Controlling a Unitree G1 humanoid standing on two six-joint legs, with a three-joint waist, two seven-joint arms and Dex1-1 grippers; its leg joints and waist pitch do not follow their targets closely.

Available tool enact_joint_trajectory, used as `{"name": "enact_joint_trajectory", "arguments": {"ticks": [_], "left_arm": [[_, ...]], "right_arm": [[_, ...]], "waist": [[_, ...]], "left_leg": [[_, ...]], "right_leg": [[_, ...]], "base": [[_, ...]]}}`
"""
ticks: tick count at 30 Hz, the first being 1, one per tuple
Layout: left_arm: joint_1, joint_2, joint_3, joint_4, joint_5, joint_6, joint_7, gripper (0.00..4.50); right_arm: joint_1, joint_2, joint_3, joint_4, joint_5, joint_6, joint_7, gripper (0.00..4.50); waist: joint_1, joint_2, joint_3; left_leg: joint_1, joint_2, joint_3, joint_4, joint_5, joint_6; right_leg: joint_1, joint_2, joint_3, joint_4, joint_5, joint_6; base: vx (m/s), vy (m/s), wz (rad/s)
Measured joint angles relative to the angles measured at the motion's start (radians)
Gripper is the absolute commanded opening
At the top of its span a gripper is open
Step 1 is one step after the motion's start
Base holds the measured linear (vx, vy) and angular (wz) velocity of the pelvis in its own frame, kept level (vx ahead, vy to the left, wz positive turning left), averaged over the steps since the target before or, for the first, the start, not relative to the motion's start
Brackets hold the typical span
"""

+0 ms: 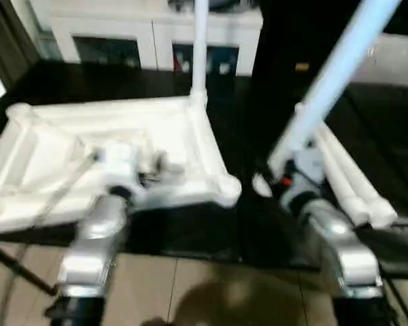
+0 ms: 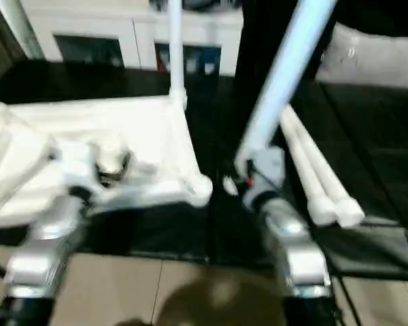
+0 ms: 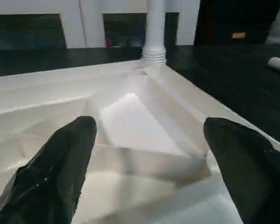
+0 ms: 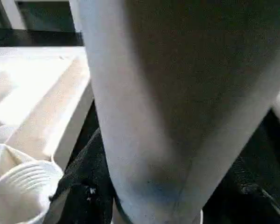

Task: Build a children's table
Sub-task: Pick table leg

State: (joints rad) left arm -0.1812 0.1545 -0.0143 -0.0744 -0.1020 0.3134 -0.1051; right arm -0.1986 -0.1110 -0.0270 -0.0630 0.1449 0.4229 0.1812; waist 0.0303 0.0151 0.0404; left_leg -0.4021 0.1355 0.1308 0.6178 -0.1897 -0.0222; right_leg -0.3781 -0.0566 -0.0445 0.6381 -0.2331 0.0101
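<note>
The children's table top (image 1: pixel 61 146) lies upside down on a black surface, its ribbed underside facing up. One white leg (image 1: pixel 200 47) stands upright in the far right corner socket. The near right corner socket (image 1: pixel 228 189) is empty, and its ribbed mouth (image 4: pixel 23 189) also appears in the right wrist view. My left gripper (image 3: pixel 149 126) hovers open over the ribs near the front edge, holding nothing. My right gripper (image 1: pixel 285 170) is shut on a second leg (image 1: pixel 340 75), which slants up and to the right, just right of the top. Two more legs (image 1: pixel 353 180) lie side by side on the right.
A white cabinet with dark glass doors (image 1: pixel 156 41) stands behind the work surface. The black surface (image 1: pixel 272 231) ends at a front edge, with tiled floor (image 1: pixel 211 292) below it. A thin dark stand leg (image 1: pixel 13 270) crosses the lower left.
</note>
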Motion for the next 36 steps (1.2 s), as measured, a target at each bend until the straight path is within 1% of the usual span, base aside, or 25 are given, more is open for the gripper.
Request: {"name": "enact_joint_trajectory", "arguments": {"ticks": [1, 3, 6, 9, 11, 12, 13, 14, 15, 16, 17, 18, 19, 20, 21, 22, 23, 24, 26, 27, 31, 33, 36], "left_arm": [[0.001, 0.003, 0.003, 0.000, 0.000, 0.000, 0.000, 4.18], [0.000, 0.011, 0.025, 0.006, 0.001, -0.001, 0.000, 4.18], [-0.013, 0.013, 0.040, 0.014, 0.001, -0.003, 0.001, 4.18], [-0.014, 0.012, 0.038, 0.010, -0.002, -0.007, -0.002, 4.18], [-0.012, 0.011, 0.035, 0.008, -0.002, -0.006, -0.011, 4.18], [-0.012, 0.011, 0.029, 0.007, -0.001, -0.006, -0.013, 4.18], [-0.013, 0.010, 0.023, 0.007, -0.001, -0.006, -0.015, 4.18], [-0.014, 0.010, 0.018, 0.008, 0.000, -0.005, -0.015, 4.18], [-0.015, 0.010, 0.017, 0.012, 0.002, -0.004, -0.015, 4.18], [-0.016, 0.013, 0.019, 0.018, 0.009, -0.004, -0.012, 4.18], [-0.017, 0.016, 0.023, 0.024, 0.011, -0.004, -0.011, 4.18], [-0.020, 0.021, 0.032, 0.037, 0.012, -0.004, -0.011, 4.18], [-0.031, 0.021, 0.036, 0.051, 0.013, -0.004, -0.010, 4.18], [-0.041, 0.018, 0.040, 0.056, 0.014, -0.005, -0.010, 4.18], [-0.049, 0.016, 0.039, 0.058, 0.015, -0.006, -0.010, 4.18], [-0.049, 0.014, 0.039, 0.058, 0.016, -0.006, -0.010, 4.18], [-0.050, 0.011, 0.037, 0.058, 0.017, -0.007, -0.010, 4.18], [-0.050, 0.004, 0.033, 0.058, 0.017, -0.007, -0.011, 4.18], [-0.047, -0.005, 0.025, 0.057, 0.014, -0.008, -0.013, 4.18], [-0.042, -0.004, 0.027, 0.057, 0.009, -0.010, -0.019, 4.18], [-0.026, -0.001, 0.036, 0.057, -0.004, -0.014, -0.034, 4.18], [-0.024, -0.001, 0.040, 0.056, -0.016, -0.016, -0.047, 4.18], [-0.023, -0.001, 0.039, 0.051, -0.023, -0.017, -0.062, 4.18]], "right_arm": [[-0.001, 0.001, 0.000, 0.000, 0.000, 0.000, 0.000, 1.91], [-0.001, 0.001, 0.023, 0.000, 0.001, 0.000, 0.001, 1.91], [-0.001, 0.004, 0.036, 0.000, 0.002, 0.001, 0.003, 1.91], [-0.001, 0.009, 0.036, -0.001, 0.002, 0.002, 0.013, 1.91], [-0.001, 0.009, 0.034, -0.001, 0.001, 0.001, 0.014, 1.91], [-0.001, 0.006, 0.032, 0.000, 0.001, 0.001, 0.013, 1.91], [-0.001, 0.004, 0.032, 0.002, 0.001, 0.001, 0.012, 1.91], [-0.002, 0.003, 0.032, 0.002, 0.001, 0.001, 0.011, 1.91], [-0.003, -0.001, 0.031, 0.002, 0.001, 0.001, 0.010, 1.91], [-0.003, 0.000, 0.032, 0.003, 0.001, 0.001, 0.008, 1.91], [-0.005, 0.008, 0.033, 0.003, 0.001, -0.001, 0.007, 1.91], [-0.011, 0.017, 0.046, 0.003, 0.001, 0.000, 0.007, 1.91], [-0.009, 0.022, 0.053, 0.000, 0.001, 0.000, 0.009, 1.91], [-0.009, 0.021, 0.057, -0.004, 0.001, 0.000, 0.011, 1.91], [-0.009, 0.018, 0.056, -0.005, 0.001, 0.000, 0.011, 1.91], [-0.009, 0.013, 0.055, -0.006, 0.001, 0.000, 0.011, 1.91], [-0.006, 0.009, 0.052, -0.006, 0.001, 0.000, 0.011, 1.91], [-0.003, 0.002, 0.045, -0.006, 0.001, 0.001, 0.011, 1.91], [-0.002, -0.001, 0.037, -0.005, 0.001, 0.002, 0.011, 1.91], [-0.002, 0.001, 0.036, -0.005, 0.001, 0.002, 0.011, 1.91], [-0.002, 0.006, 0.038, -0.005, 0.001, 0.002, 0.012, 1.91], [-0.002, 0.006, 0.038, -0.004, 0.001, 0.002, 0.013, 1.91], [-0.002, 0.005, 0.039, -0.003, 0.001, 0.002, 0.015, 1.91]], "waist": [[0.000, 0.000, 0.000], [0.000, 0.001, 0.001], [0.000, 0.001, 0.003], [0.003, -0.002, 0.004], [0.013, -0.004, 0.004], [0.020, -0.003, 0.004], [0.028, 0.001, 0.002], [0.036, 0.009, 0.001], [0.042, 0.016, 0.001], [0.040, 0.022, 0.000], [0.030, 0.025, 0.001], [0.019, 0.027, 0.002], [0.017, 0.029, 0.003], [0.017, 0.025, 0.001], [0.017, 0.018, 0.000], [0.013, 0.017, 0.000], [0.009, 0.016, 0.000], [0.006, 0.015, 0.001], [0.004, 0.014, 0.001], [0.000, 0.014, 0.001], [-0.015, 0.012, 0.003], [-0.018, 0.008, 0.005], [-0.021, 0.008, 0.006]], "left_leg": [[0.001, 0.002, 0.001, 0.000, 0.001, -0.002], [0.002, 0.006, 0.005, 0.000, 0.002, -0.003], [0.002, 0.006, 0.007, 0.000, 0.002, -0.003], [0.001, 0.006, 0.015, 0.000, 0.002, -0.003], [-0.001, 0.005, 0.021, 0.002, 0.004, 0.002], [-0.006, 0.004, 0.022, 0.010, 0.007, 0.010], [-0.016, 0.004, 0.018, 0.025, 0.002, 0.023], [-0.023, 0.004, 0.008, 0.045, -0.004, 0.033], [-0.030, 0.003, 0.003, 0.060, -0.012, 0.034], [-0.030, -0.007, 0.008, 0.064, -0.018, 0.044], [-0.028, -0.014, 0.013, 0.056, -0.017, 0.052], [-0.025, -0.024, 0.015, 0.047, -0.013, 0.064], [-0.024, -0.029, 0.020, 0.044, -0.013, 0.065], [-0.025, -0.036, 0.026, 0.039, -0.011, 0.067], [-0.026, -0.043, 0.041, 0.031, -0.003, 0.056], [-0.026, -0.052, 0.047, 0.020, 0.000, 0.052], [-0.025, -0.057, 0.053, 0.013, 0.001, 0.050], [-0.025, -0.059, 0.057, 0.011, 0.000, 0.050], [-0.025, -0.057, 0.056, 0.013, 0.000, 0.051], [-0.025, -0.055, 0.055, 0.012, 0.000, 0.051], [-0.024, -0.053, 0.055, 0.012, 0.000, 0.051], [-0.024, -0.052, 0.055, 0.011, 0.000, 0.051], [-0.022, -0.051, 0.054, 0.011, 0.000, 0.051]], "right_leg": [[0.000, 0.000, -0.002, 0.001, 0.000, 0.000], [-0.002, 0.000, -0.003, 0.002, 0.000, -0.001], [-0.003, 0.000, -0.002, 0.002, 0.000, -0.001], [-0.002, -0.004, 0.002, 0.000, 0.004, 0.000], [-0.002, -0.009, 0.005, -0.008, 0.018, 0.004], [-0.002, -0.015, 0.004, -0.008, 0.021, 0.011], [-0.002, -0.018, 0.005, -0.008, 0.021, 0.016], [-0.002, -0.020, 0.006, -0.008, 0.021, 0.023], [-0.001, -0.023, 0.007, -0.008, 0.021, 0.031], [0.000, -0.031, 0.005, -0.015, 0.023, 0.032], [-0.005, -0.032, 0.002, -0.022, 0.026, 0.019], [-0.008, -0.030, 0.000, -0.005, 0.006, -0.039], [-0.011, -0.028, -0.005, 0.023, -0.001, -0.051], [-0.012, -0.024, -0.014, 0.041, -0.002, -0.050], [-0.002, -0.019, -0.022, 0.030, -0.011, -0.042], [-0.001, -0.026, -0.016, 0.013, -0.011, -0.019], [-0.002, -0.037, -0.016, 0.006, -0.005, -0.003], [-0.002, -0.039, -0.012, 0.001, 0.002, 0.010], [0.005, -0.039, -0.011, -0.005, 0.007, 0.017], [0.005, -0.037, -0.014, -0.009, 0.007, 0.018], [0.000, -0.037, -0.016, -0.010, 0.007, 0.018], [-0.002, -0.037, -0.016, -0.010, 0.007, 0.018], [-0.002, -0.037, -0.018, -0.011, 0.007, 0.018]], "base": [[-0.129, -0.077, -0.05], [-0.073, -0.030, -0.04], [-0.036, 0.000, -0.02], [0.000, 0.000, 0.00], [0.000, 0.000, 0.00], [0.006, 0.073, -0.04], [0.018, 0.121, -0.07], [0.018, 0.121, -0.07], [0.029, 0.168, -0.05], [0.024, 0.195, 0.02], [0.024, 0.195, 0.02], [0.014, 0.203, 0.06], [-0.009, 0.174, 0.09], [-0.009, 0.174, 0.09], [-0.035, 0.112, 0.06], [-0.042, 0.077, 0.01], [-0.042, 0.077, 0.01], [0.000, 0.000, 0.00], [0.000, 0.000, 0.00], [0.000, 0.000, 0.00], [-0.012, 0.007, -0.05], [0.000, 0.000, 0.00], [0.000, 0.000, 0.00]]}}
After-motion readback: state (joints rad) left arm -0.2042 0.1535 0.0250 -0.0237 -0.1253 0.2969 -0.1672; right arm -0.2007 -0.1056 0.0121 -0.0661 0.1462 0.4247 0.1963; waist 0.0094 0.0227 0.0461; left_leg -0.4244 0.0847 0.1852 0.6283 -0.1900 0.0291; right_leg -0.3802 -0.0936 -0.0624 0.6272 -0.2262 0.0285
